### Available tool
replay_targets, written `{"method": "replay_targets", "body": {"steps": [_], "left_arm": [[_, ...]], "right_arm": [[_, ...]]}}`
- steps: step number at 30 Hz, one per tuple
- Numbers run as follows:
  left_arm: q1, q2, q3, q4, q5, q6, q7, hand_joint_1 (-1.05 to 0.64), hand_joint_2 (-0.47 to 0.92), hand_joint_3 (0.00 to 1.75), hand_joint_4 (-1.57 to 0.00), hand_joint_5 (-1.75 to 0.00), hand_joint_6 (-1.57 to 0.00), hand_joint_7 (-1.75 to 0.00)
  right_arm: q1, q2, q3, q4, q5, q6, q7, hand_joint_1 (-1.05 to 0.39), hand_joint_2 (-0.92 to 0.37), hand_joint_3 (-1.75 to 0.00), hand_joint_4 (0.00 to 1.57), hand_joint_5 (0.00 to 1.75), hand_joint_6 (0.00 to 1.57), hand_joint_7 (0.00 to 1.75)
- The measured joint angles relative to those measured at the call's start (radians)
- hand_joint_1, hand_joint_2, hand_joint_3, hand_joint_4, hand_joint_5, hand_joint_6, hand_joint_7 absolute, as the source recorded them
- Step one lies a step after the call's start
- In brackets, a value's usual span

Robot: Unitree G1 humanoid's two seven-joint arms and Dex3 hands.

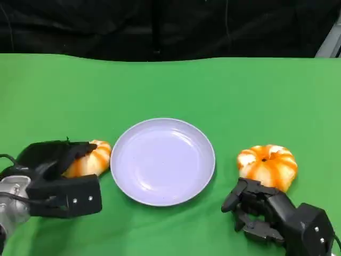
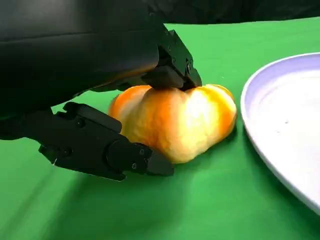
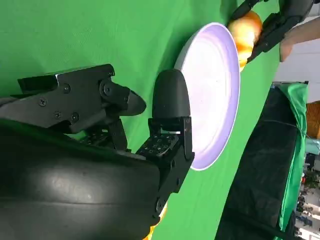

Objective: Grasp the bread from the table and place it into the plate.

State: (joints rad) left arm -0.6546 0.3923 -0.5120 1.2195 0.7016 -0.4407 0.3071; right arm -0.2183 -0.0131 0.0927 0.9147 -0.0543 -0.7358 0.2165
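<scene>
A pale lilac plate (image 1: 160,160) sits mid-table. On its left lies an orange-and-white pumpkin-shaped bread (image 1: 90,159), resting on the cloth. My left hand (image 1: 53,170) is closing on it, fingers draped over its top. In the left wrist view the left hand (image 2: 85,60) has one fingertip on the bread's (image 2: 180,122) crown and another against its lower side, beside the plate (image 2: 285,125). A second, similar bread (image 1: 267,164) lies right of the plate. My right hand (image 1: 272,216) is just in front of it, fingers apart and holding nothing. The right hand (image 3: 100,150) faces the plate (image 3: 212,85).
The green cloth covers the table (image 1: 170,90) up to a black backdrop along the far edge. Bare cloth lies behind the plate and between the two hands at the near edge.
</scene>
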Motion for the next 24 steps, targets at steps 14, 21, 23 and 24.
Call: {"method": "replay_targets", "body": {"steps": [14, 21, 23, 24], "left_arm": [[0.006, -0.044, -0.021, 0.047, 0.010, 0.049, 0.235, -0.14, 0.91, 0.00, -0.53, -1.75, -0.64, -1.37], [0.009, -0.048, -0.019, 0.056, 0.004, 0.049, 0.258, -0.15, 0.91, 0.00, -0.55, -1.73, -0.73, -1.22], [0.013, -0.052, -0.015, 0.059, 0.000, 0.052, 0.266, -0.14, 0.91, 0.00, -0.55, -1.74, -0.70, -1.30], [0.015, -0.054, -0.009, 0.060, -0.002, 0.053, 0.270, -0.13, 0.92, 0.00, -0.55, -1.74, -0.68, -1.34]], "right_arm": [[0.000, 0.000, 0.001, 0.000, -0.002, -0.002, -0.001, 0.02, -0.89, -0.61, 0.68, 1.72, 0.72, 1.33], [0.000, 0.000, 0.001, 0.000, -0.003, -0.002, -0.002, 0.01, -0.89, -0.60, 0.69, 1.73, 0.73, 1.33], [0.000, 0.000, 0.001, 0.000, -0.003, -0.002, -0.002, 0.01, -0.90, -0.60, 0.68, 1.73, 0.72, 1.33], [0.000, 0.000, 0.001, 0.000, -0.002, -0.002, -0.002, 0.01, -0.90, -0.60, 0.68, 1.73, 0.72, 1.33]]}}
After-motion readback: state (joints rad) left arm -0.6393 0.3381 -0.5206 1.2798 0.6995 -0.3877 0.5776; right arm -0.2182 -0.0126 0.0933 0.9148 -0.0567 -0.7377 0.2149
